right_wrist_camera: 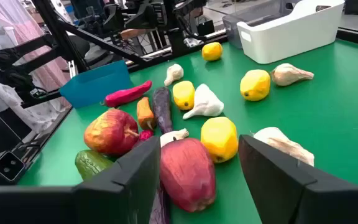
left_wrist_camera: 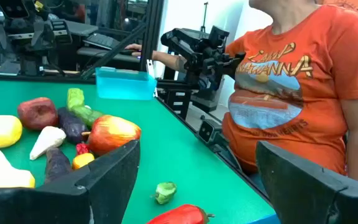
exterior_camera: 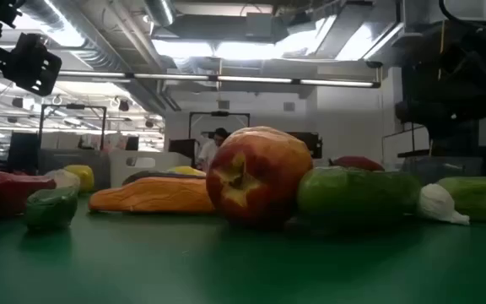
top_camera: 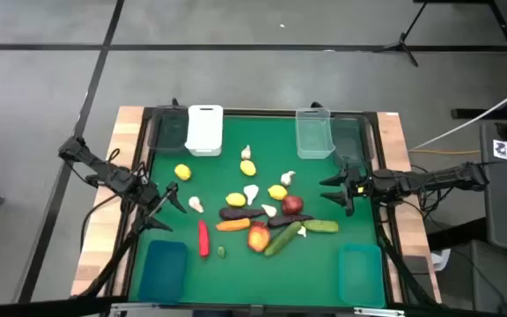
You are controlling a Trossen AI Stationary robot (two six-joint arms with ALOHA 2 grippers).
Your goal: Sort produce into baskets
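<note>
Sorting not started as far as the frames show: all produce sits loose on the green mat (top_camera: pixel 236 264), nothing visible in any basket.

Left gripper (top_camera: pixel 167 201): fingers spread, empty, hovering at the left edge of the pile. Just ahead of it: a garlic bulb (top_camera: pixel 197 204); beyond that, a lemon (top_camera: pixel 182 172) off to the side toward the white basket (top_camera: pixel 205 129). The red chili (top_camera: pixel 203 238) lies near the tip on the other side, toward the near-left teal basket (top_camera: pixel 164 269).

Right gripper (top_camera: pixel 334 191): fingers parted, empty, facing the pile from the right. Straight ahead: a dark red fruit (right_wrist_camera: pixel 188 172) with a lemon (right_wrist_camera: pixel 219 138) touching it. A garlic bulb (right_wrist_camera: pixel 281 146) lies just beside one finger. The clear basket (top_camera: pixel 313 133) is off to its side at the far edge, the second teal basket (top_camera: pixel 360 271) on the near side.

Centre cluster is tight: apple (exterior_camera: pixel 256 175), carrot (exterior_camera: pixel 154 196), cucumber (exterior_camera: pixel 357 192) and eggplant (top_camera: pixel 236 212) touch or overlap.

Judgement: step in hand is the first pick. Next move calls for picking an isolated piece, not the clump. For the left, the garlic ahead looks easiest: descend, straddle, close. A person in an orange shirt (left_wrist_camera: pixel 291 81) stands beside the table on the near side; keep the swings inside the mat.
</note>
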